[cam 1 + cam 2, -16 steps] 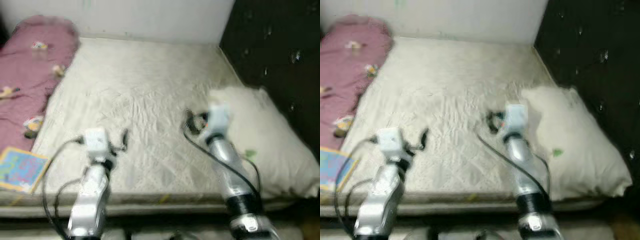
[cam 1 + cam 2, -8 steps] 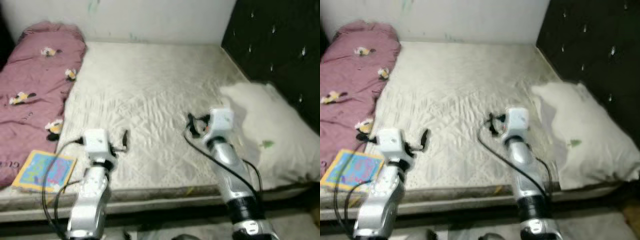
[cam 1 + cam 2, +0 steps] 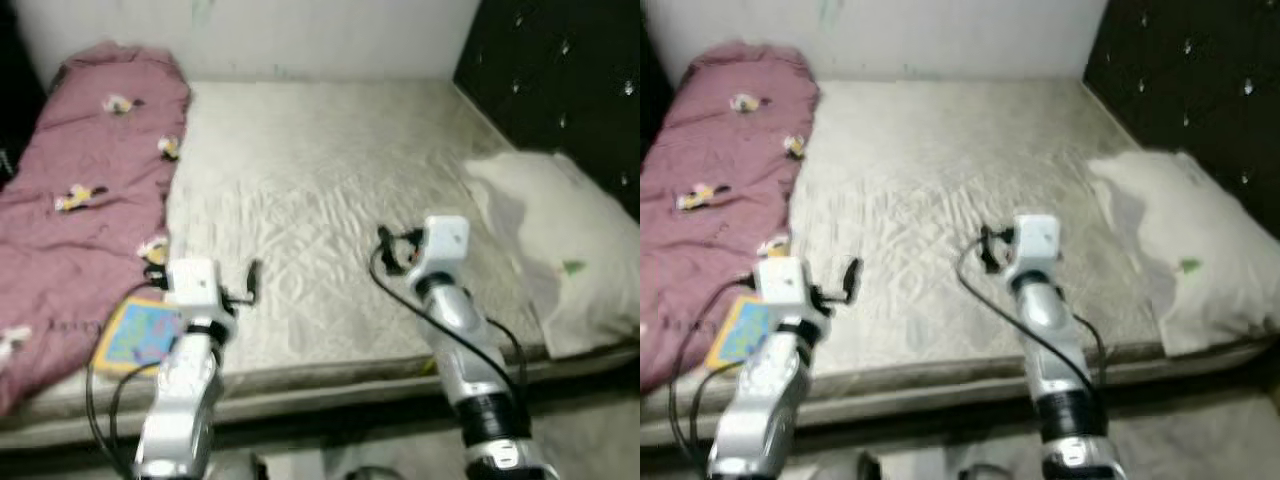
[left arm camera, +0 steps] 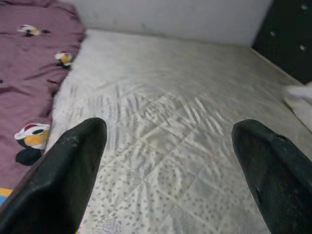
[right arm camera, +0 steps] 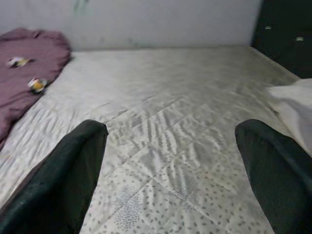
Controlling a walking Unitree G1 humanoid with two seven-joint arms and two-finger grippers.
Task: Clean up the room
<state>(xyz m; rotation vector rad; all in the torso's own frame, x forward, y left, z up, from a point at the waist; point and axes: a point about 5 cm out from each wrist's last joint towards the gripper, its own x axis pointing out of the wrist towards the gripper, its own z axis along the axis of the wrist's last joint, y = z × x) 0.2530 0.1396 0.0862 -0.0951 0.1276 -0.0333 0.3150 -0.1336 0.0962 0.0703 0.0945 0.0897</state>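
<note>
A maroon blanket (image 3: pixel 90 200) with small penguin prints lies bunched along the left side of a cream quilted mattress (image 3: pixel 320 160). A colourful book (image 3: pixel 140 335) rests on the bed's front left edge, partly against the blanket. A white pillow (image 3: pixel 560 250) lies at the right. My left gripper (image 3: pixel 250 280) hovers open over the front of the mattress, just right of the book, holding nothing. My right gripper (image 3: pixel 385 250) is open and empty above the middle of the mattress, left of the pillow. In the wrist views both pairs of fingers (image 4: pixel 73 161) (image 5: pixel 73 161) stand wide apart over bare quilting.
A dark tufted headboard (image 3: pixel 560 70) runs along the right side of the bed. A pale wall (image 3: pixel 330 35) closes the far side. The bed's front edge (image 3: pixel 330 385) lies just under my arms, with dim floor below.
The camera has swung to the left, so more of the blanket and the book shows and the pillow sits nearer the right edge. Both arms hold the same pose, grippers still open.
</note>
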